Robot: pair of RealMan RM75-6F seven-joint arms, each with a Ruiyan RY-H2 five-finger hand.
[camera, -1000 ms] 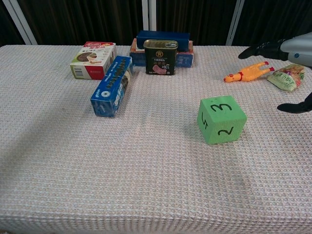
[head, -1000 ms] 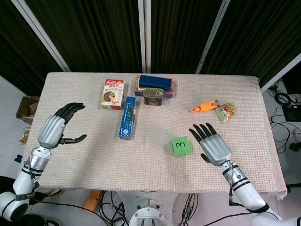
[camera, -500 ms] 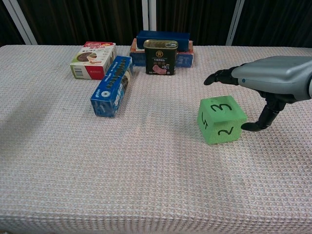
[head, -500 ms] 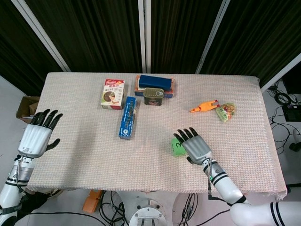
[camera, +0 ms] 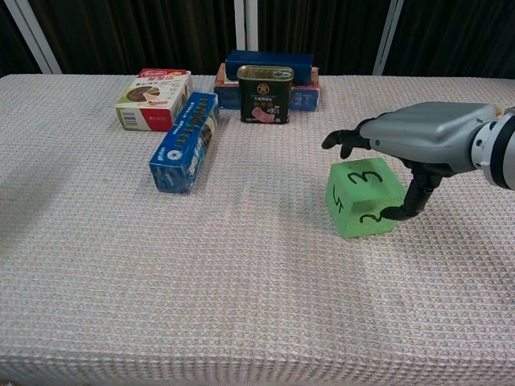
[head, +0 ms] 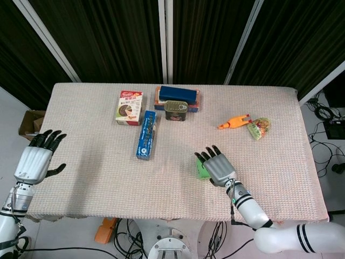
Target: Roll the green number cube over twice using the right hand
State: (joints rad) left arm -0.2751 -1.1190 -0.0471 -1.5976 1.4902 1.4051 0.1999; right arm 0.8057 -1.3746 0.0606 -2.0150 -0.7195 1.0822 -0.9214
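Both rolls left to do, we judged: green number cube [camera: 364,198] sat flat near table's front right, 3 on top. Right hand [camera: 418,137] hovered over it, fingers spread, thumb tip touching front face, nothing gripped. Left hand [head: 33,162] hung off table's left edge, fingers apart, empty.

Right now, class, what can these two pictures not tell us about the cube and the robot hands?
- Green number cube: in the head view the right robot hand covers most of it; back, right and bottom faces are unseen in both views.
- Whether the fingers touch the cube's top: unclear.
- Left robot hand: outside the chest view.
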